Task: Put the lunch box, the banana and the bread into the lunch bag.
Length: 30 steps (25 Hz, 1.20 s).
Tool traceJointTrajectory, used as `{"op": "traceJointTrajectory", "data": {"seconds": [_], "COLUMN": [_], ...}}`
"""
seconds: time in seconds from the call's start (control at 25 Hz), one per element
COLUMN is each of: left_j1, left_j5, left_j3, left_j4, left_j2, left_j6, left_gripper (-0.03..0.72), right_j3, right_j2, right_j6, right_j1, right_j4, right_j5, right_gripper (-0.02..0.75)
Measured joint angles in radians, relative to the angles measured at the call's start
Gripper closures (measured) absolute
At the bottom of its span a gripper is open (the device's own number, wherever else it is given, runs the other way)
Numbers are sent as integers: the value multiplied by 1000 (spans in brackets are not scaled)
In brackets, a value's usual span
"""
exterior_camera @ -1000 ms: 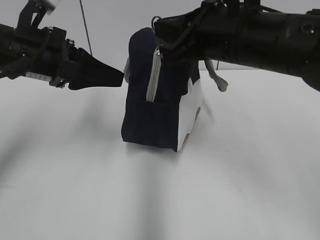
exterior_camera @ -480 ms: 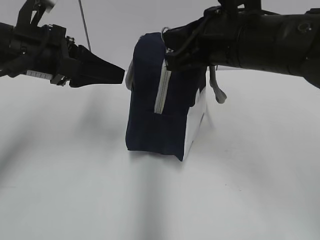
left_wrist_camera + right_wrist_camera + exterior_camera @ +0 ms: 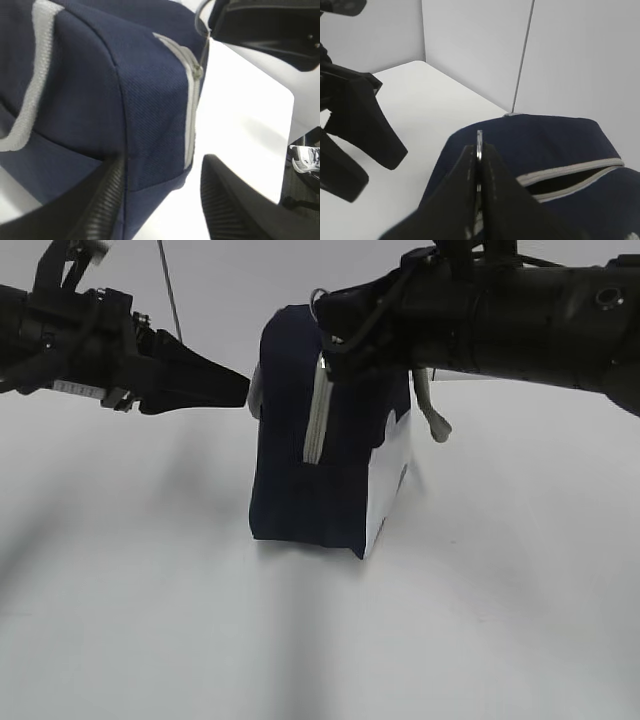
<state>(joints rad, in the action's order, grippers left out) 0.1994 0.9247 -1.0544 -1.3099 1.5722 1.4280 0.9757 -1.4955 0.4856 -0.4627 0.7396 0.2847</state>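
- Navy fabric fills the middle of the exterior view: the lunch bag point(image 3: 325, 450) stands upright on the white bench point(image 3: 300, 640), its white side panel point(image 3: 390, 480) facing right.
- Grey zipper point(image 3: 318, 415) runs down the bag's front edge; in the right wrist view the teeth point(image 3: 570, 172) have parted near the top, showing a dark gap.
- Right gripper point(image 3: 335, 325) reaches in from the right at the top of the bag, fingers point(image 3: 487, 200) pressed together on the ring pull point(image 3: 479, 142), whose thin metal rim sticks up between them.
- Left gripper point(image 3: 235, 390) hovers just beside the bag's upper left edge, with a small gap showing in the exterior view.
- In the left wrist view its fingers point(image 3: 102, 200) are spread, one on each side of the bag's lower zipper end; the left finger lies against the navy fabric, though firm contact cannot be told.
- One grey strap point(image 3: 432, 405) hangs down behind the right arm; another strap point(image 3: 35, 85) loops across the bag in the left wrist view.
- No lunch box, banana or bread shows in any view.
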Motion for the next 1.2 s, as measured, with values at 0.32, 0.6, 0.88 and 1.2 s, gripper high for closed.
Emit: {"op": "traceJointTrajectory", "data": {"seconds": [0.32,0.6,0.88,1.2], "left_j1": [2,16,42,60], "left_j5": [-18,-11,-1,-2], "left_j3": [0,0,0,0], "left_j4": [-47,-156,-263,-343], "left_j2": [2,74,134,170], "left_j6": [3,80,166,236], "left_gripper": [328,328,328,328], "right_j3": [1,1,1,1], "right_j2": [0,0,0,0], "right_j6": [11,38,42,44], "right_j1": [0,0,0,0], "right_j4": [46,52,54,54], "right_j5": [-52,-54,-54,-54], "right_gripper": [754,754,754,754]}}
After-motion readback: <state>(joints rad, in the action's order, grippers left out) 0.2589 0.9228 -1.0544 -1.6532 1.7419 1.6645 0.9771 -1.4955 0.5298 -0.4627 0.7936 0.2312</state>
